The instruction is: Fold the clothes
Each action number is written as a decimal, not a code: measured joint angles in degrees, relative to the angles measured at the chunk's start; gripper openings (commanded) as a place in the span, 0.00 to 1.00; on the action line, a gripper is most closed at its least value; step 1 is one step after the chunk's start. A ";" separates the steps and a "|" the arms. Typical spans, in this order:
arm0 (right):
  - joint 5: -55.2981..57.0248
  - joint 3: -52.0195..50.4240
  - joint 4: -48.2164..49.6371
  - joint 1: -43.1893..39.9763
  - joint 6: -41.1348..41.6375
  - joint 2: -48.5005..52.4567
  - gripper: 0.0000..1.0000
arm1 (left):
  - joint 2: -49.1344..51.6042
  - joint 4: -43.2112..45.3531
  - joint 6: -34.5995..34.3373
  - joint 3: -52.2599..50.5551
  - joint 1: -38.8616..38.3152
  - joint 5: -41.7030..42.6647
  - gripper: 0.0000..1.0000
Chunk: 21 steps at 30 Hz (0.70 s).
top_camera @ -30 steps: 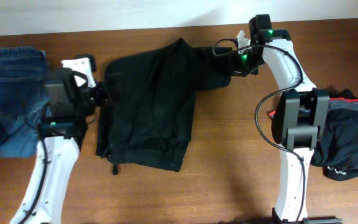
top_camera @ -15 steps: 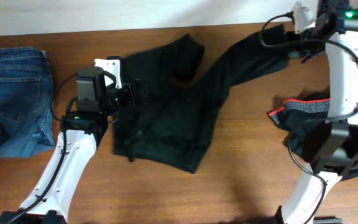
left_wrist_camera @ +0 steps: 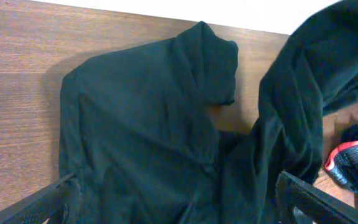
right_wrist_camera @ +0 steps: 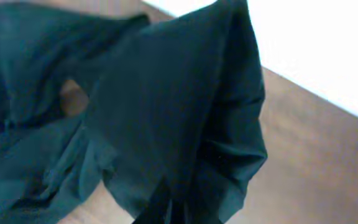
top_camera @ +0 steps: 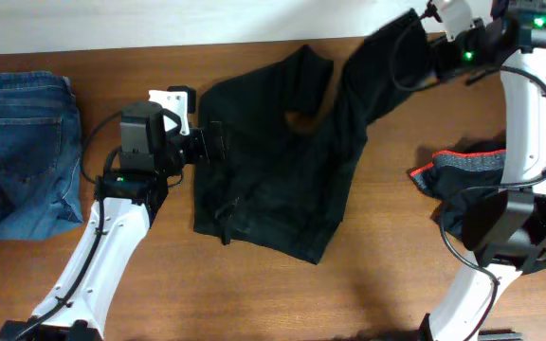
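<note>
A pair of black trousers lies spread across the middle of the brown table. My left gripper is open well above the trousers' left side. In the left wrist view its fingers stand wide apart with the dark cloth below them. My right gripper is shut on one trouser leg and holds it raised at the far right corner. In the right wrist view the cloth hangs bunched from the closed fingers. The other leg lies folded near the far edge.
Folded blue jeans lie at the table's left end. A heap of black and red clothes lies at the right beside the right arm's base, and it also shows in the left wrist view. A white wall runs behind the far edge.
My right gripper has swung right and up with the trouser leg, stretching it out. The whole garment slid right, and my left gripper moved right above it.
</note>
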 measured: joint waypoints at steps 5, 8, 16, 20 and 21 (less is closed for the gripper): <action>-7.37 0.00 2.51 0.00 -8.28 0.00 0.04 | 0.00 0.00 0.96 0.00 0.00 0.00 0.99; -11.65 -0.02 2.10 0.00 -17.38 0.00 0.04 | 0.00 0.00 1.40 0.00 0.00 0.00 0.99; -22.71 -0.33 9.46 -3.06 -33.62 0.42 0.04 | 0.00 0.02 2.62 0.00 0.00 0.00 0.99; -26.82 -0.37 13.05 -6.99 -33.57 2.21 0.99 | 0.00 0.00 2.86 0.00 -0.17 -0.02 0.99; -27.36 -0.37 14.40 -8.00 -32.35 3.06 0.99 | 0.00 0.00 2.86 0.00 -0.44 0.00 0.99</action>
